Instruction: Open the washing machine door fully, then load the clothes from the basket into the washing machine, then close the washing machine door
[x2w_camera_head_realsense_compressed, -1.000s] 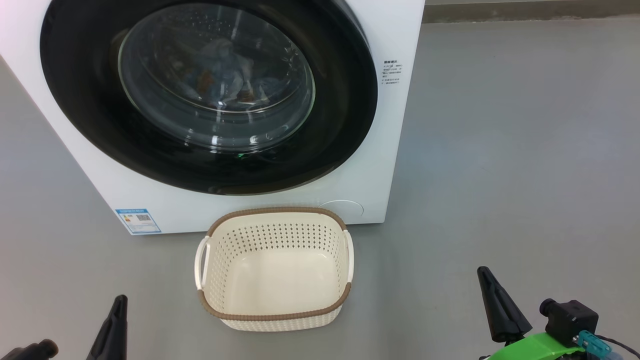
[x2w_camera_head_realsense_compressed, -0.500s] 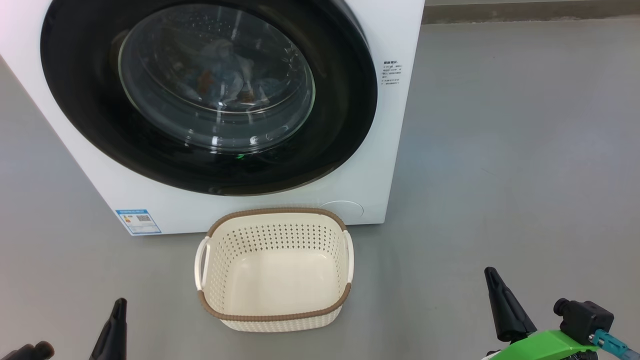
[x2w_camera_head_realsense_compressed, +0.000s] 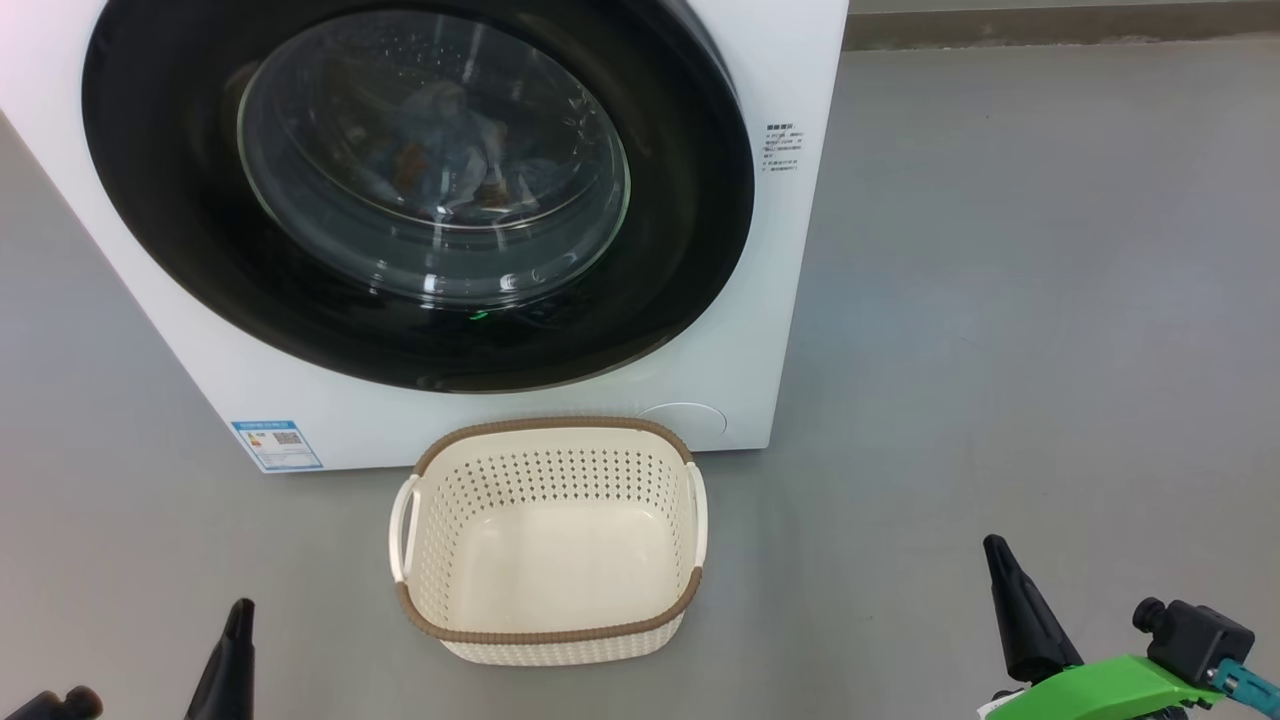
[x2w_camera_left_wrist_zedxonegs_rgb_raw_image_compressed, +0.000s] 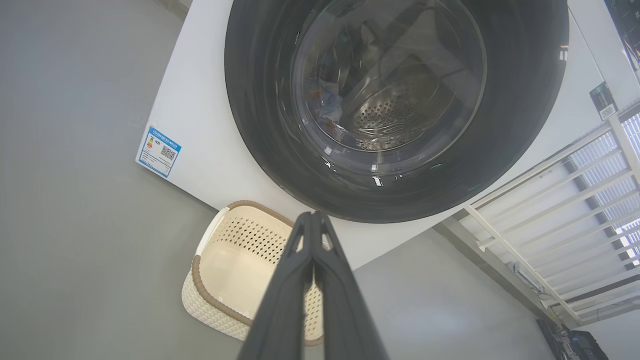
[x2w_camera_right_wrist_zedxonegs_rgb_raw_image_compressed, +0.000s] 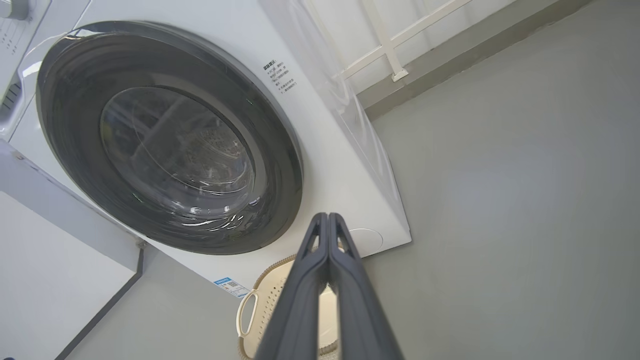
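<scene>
The left end effector (x2w_camera_left_wrist_zedxonegs_rgb_raw_image_compressed: 313, 217), jaws together, before the basket (x2w_camera_left_wrist_zedxonegs_rgb_raw_image_compressed: 197, 300) and washing machine door (x2w_camera_left_wrist_zedxonegs_rgb_raw_image_compressed: 255, 125).

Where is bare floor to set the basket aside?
Widest bare floor: right of the basket and washing machine, ahead of the right gripper. A narrower patch lies left of the basket, between the blue label and the left gripper. Tight: the gap between the basket's far rim and the washing machine.

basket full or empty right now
Empty. The basket shows its bare cream bottom in the head view, with no cloth in it; the clothes lie behind the glass of the shut door.
</scene>
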